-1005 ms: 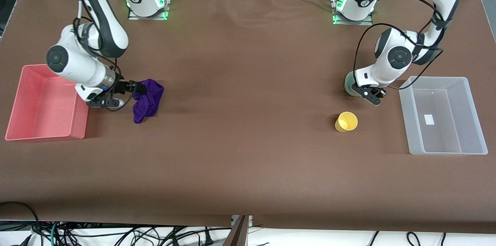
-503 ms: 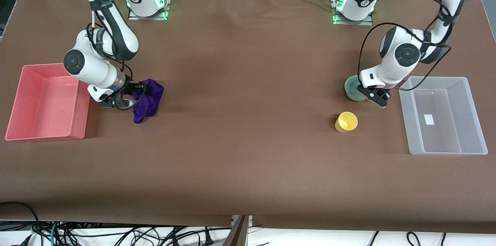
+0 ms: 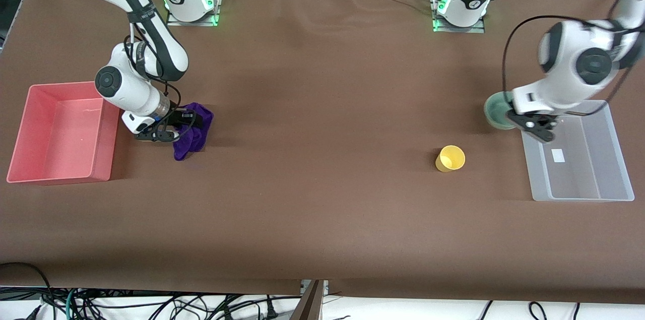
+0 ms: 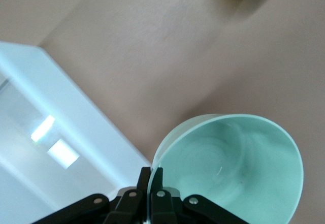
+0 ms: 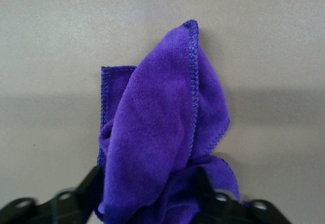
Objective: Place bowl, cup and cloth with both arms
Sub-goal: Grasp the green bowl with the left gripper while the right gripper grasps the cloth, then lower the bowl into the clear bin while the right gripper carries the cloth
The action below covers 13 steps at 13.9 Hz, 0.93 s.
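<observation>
On my front feed, the left pincer sits at right of centre, clamped on the rim of the bowl, holding it up just beside the clear bin's upper corner. The cup stands on the counter lower in the frame, toward centre. At left of centre, my right pincer has its fingers around the cloth, which lies beside the pink bin.

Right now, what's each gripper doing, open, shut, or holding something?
Left gripper: shut on the bowl's rim, beside the clear bin.
Right gripper: open around the cloth, closing, by the pink bin.
</observation>
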Available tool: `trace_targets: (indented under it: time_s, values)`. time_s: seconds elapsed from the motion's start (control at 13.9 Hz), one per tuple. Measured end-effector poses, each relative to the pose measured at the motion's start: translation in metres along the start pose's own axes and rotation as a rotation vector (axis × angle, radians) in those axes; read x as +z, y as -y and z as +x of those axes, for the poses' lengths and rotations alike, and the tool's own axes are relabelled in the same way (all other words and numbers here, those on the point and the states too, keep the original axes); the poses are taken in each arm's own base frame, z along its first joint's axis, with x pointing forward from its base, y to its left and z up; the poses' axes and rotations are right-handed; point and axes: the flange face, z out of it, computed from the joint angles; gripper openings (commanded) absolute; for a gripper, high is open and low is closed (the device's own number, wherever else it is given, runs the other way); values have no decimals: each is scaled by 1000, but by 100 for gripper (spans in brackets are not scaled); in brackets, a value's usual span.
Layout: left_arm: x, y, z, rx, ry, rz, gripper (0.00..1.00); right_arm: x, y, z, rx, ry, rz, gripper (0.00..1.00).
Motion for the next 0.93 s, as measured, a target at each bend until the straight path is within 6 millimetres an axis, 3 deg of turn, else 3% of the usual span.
trace_targets:
  time_s: [0.14, 0.22, 0.36, 0.5, 0.65, 0.93]
  values:
    - [-44, 44, -17, 39, 36, -34, 0, 2, 0, 0, 0, 2, 0, 0]
    - [-54, 68, -25, 67, 36, -36, 0, 2, 0, 0, 0, 0, 0, 0]
    - [-49, 114, -42, 108, 43, -35, 0, 0, 0, 1, -3, -9, 0, 0]
    - [-19, 149, -59, 123, 50, -66, 0, -11, 2, 6, -14, -27, 2, 0]
    - [23, 175, -66, 137, 32, -74, 0, -36, 5, 15, -31, -11, 7, 0]
    - [106, 192, -55, 163, 28, -80, 0, -115, -2, 37, -70, 88, 14, 0]
